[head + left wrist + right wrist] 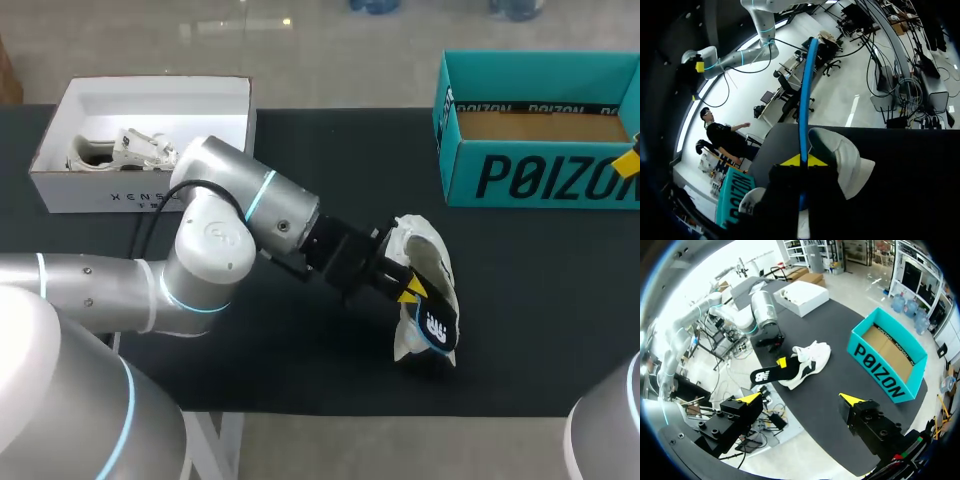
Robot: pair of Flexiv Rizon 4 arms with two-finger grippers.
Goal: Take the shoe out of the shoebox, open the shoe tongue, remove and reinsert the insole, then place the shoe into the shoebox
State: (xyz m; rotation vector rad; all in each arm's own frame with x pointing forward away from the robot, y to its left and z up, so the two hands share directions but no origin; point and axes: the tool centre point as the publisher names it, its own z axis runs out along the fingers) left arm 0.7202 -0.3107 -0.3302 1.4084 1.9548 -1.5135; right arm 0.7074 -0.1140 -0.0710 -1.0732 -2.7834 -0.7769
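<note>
A white shoe (pixel 422 245) stands upright on the black table mat (pixel 300 380), a little right of the middle. My left gripper (pixel 408 292) is shut on a black insole (pixel 437 327) with a blue edge, held against the shoe's near end. In the left wrist view the insole (pixel 805 95) stands edge-on between the yellow fingertips (pixel 801 160), with the shoe (pixel 842 155) just beyond. The right wrist view shows the shoe (pixel 809 361), the insole (pixel 766 374) and my open right gripper (pixel 801 399) high above the table. The teal shoebox (pixel 540 175) sits open at the back right.
A white box (pixel 140 190) holding another white shoe (pixel 125 150) stands at the back left. One yellow fingertip (pixel 628 163) of my right arm shows over the teal box's right end. The teal box (pixel 887 357) has only brown card inside.
</note>
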